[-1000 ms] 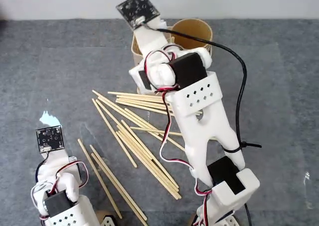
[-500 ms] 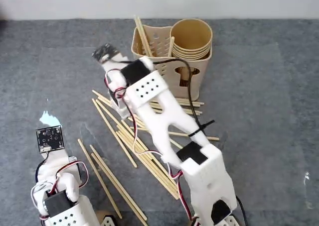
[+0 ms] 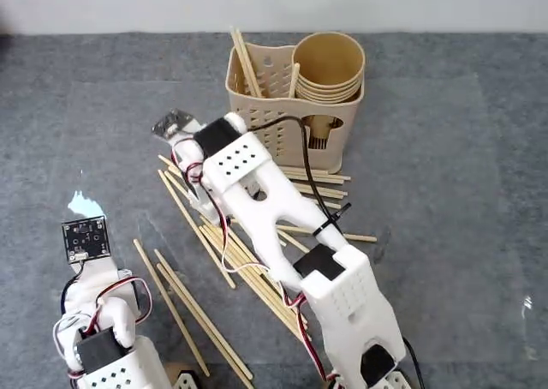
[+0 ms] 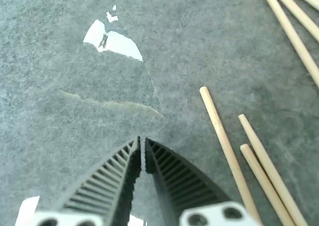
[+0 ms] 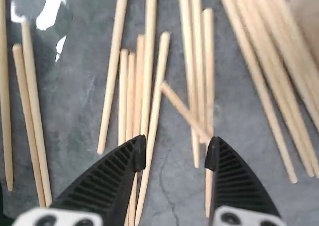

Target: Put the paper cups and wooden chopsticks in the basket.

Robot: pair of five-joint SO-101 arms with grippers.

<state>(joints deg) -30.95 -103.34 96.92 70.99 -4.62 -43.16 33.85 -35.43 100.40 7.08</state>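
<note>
Grey felt-like desk (image 3: 479, 192) below a pale strip of wall, seen from above. The basket (image 3: 342, 132) stands at upper centre. Its right compartment holds the nested paper cups (image 3: 329, 59), so that part of the task appears finished. Its left compartment holds a few stowed chopsticks (image 3: 247, 62), standing on end and tilted against the rim.

Most of the wooden chopsticks (image 3: 248, 265) lie loose on the desk. They fan from just in front of the basket toward lower centre, several overlapping, and three more lie apart at lower left.

The right gripper (image 5: 175, 149) hangs over the upper-left end of this fan, near the basket's left corner. Its fingers (image 5: 122, 169) are released and spread, so that several sticks lie between them. This stance suits a descent onto a small bundle, which is judged to be the step in hand. One stick lies crosswise within the span and may shift or be left behind at closure.

The left gripper (image 4: 142, 146) sits at lower left of the frame, low over bare desk and just beside three stick ends. Its fingers (image 4: 117, 173) are clenched together on nothing, and it appears parked clear of the working arm. A pale torn patch (image 4: 112, 39) marks the desk ahead of it.
</note>
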